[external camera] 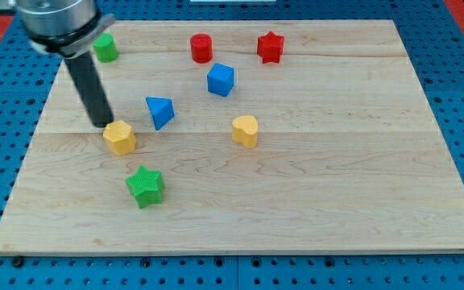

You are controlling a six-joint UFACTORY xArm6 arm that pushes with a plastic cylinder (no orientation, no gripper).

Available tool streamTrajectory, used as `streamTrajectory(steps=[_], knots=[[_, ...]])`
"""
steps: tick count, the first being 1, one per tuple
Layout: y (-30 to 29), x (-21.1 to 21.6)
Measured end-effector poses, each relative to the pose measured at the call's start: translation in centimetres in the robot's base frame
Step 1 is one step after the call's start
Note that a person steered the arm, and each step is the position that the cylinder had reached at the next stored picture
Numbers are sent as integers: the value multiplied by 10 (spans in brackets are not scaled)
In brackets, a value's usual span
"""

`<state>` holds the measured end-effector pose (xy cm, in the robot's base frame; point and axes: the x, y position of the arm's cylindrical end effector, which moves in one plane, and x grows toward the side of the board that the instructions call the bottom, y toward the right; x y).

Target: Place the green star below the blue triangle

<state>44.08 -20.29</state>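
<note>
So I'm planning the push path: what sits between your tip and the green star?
In the camera view, the yellow hexagon block lies between my tip and the green star, right beside the tip at its lower right. Past it, bare board up to the star.

Green star [145, 186], blue triangle [160, 111], blue cube [221, 79], two yellow blocks [120, 137], red star [270, 47].

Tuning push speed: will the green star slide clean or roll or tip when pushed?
The green star sits flat and squat on the wooden board, so it probably slides rather than tips. Its points may make it spin under an off-centre push. My tip is apart from it, beside the yellow block.
</note>
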Motion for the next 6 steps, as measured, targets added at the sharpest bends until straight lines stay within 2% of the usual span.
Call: streamTrajectory(steps=[1,2,3,4,5,6], knots=[[-21,57],[18,80],[118,81],[158,94],[111,109],[89,128]])
